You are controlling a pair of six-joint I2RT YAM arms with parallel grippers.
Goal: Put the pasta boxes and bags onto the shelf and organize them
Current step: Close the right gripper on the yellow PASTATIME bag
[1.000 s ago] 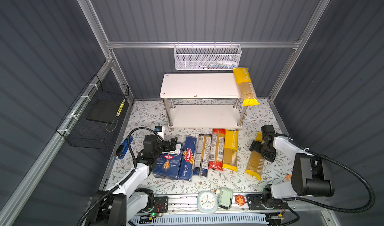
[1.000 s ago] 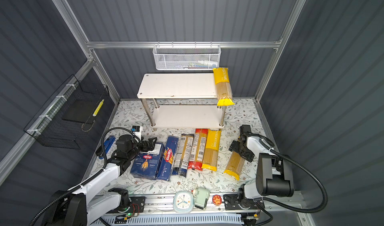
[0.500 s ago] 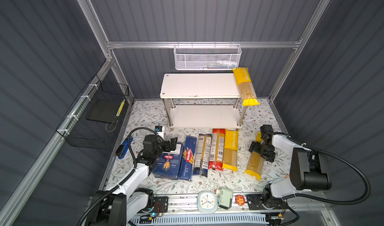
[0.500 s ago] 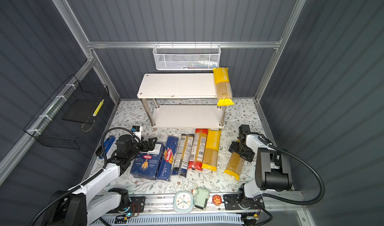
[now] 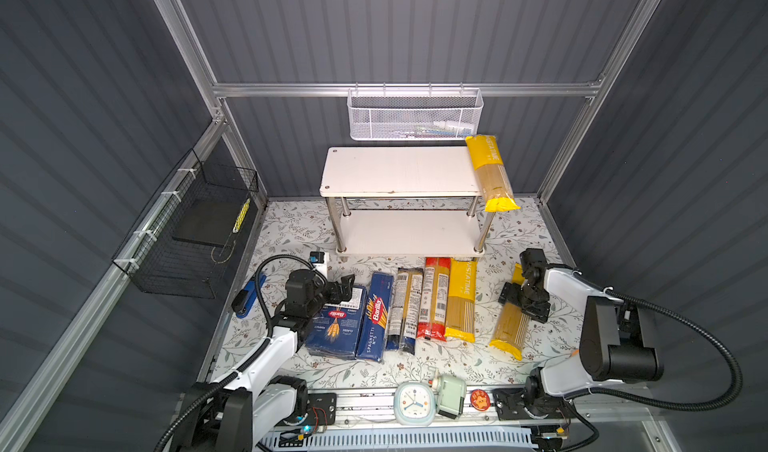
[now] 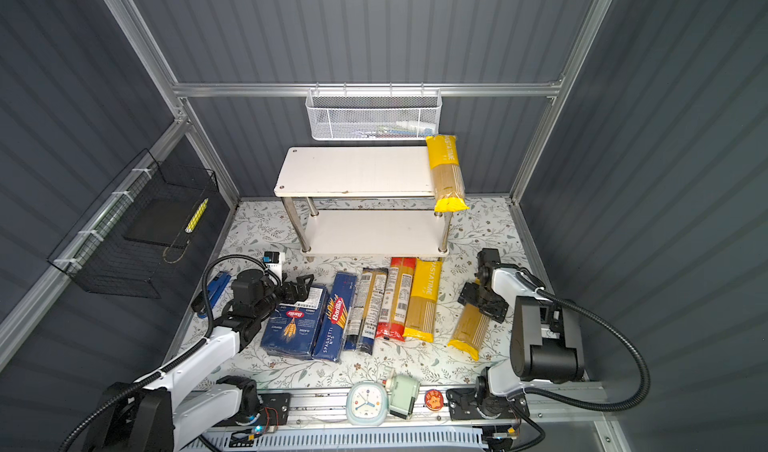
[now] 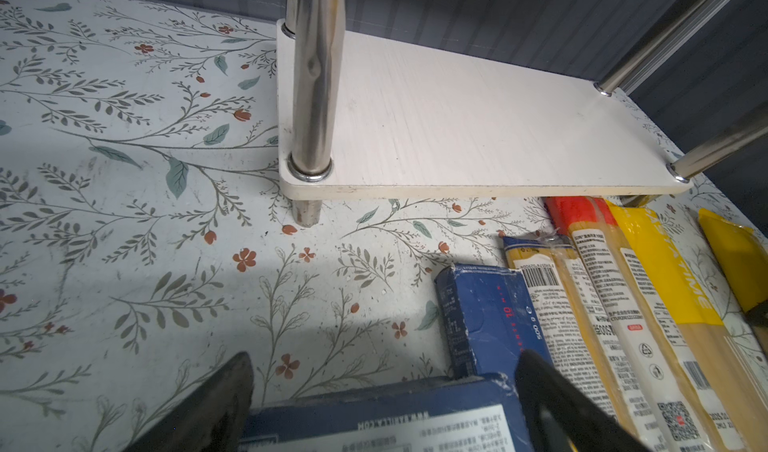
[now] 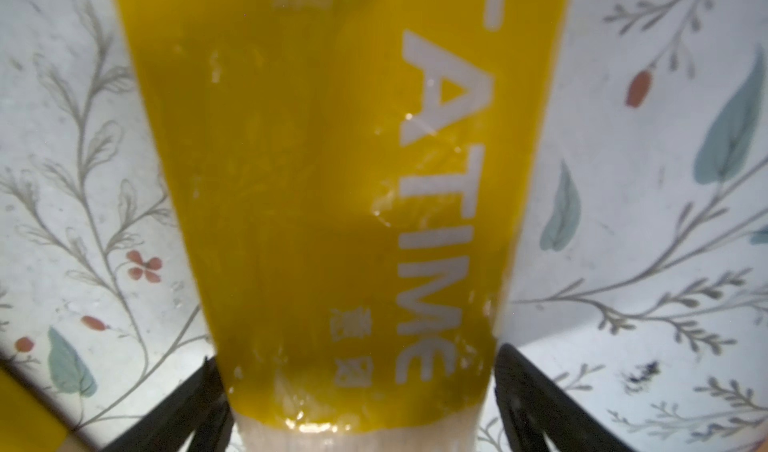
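In both top views, the right hand point(image 5: 524, 304) is sitting low across the loose yellow pack point(image 5: 508, 333). The pack is lying on the surface point(image 5: 540, 238), apart from the row. Its long axis is running front to back, printed end pointing rearward; the shelf point(image 5: 399, 176) is standing behind and leftward. The right arm is plainly nearer. The left hand point(image 5: 345, 290) is hovering, wide, over the wide box point(image 5: 334, 329).

In the left wrist view, its fingers point(image 7: 224, 387) are standing spread above that box's end, facing the shelf.

In the right wrist view, the fingers point(image 8: 195, 400) are flanking the pack's width, right at its edges. Whether they are pressing it, I cannot tell.
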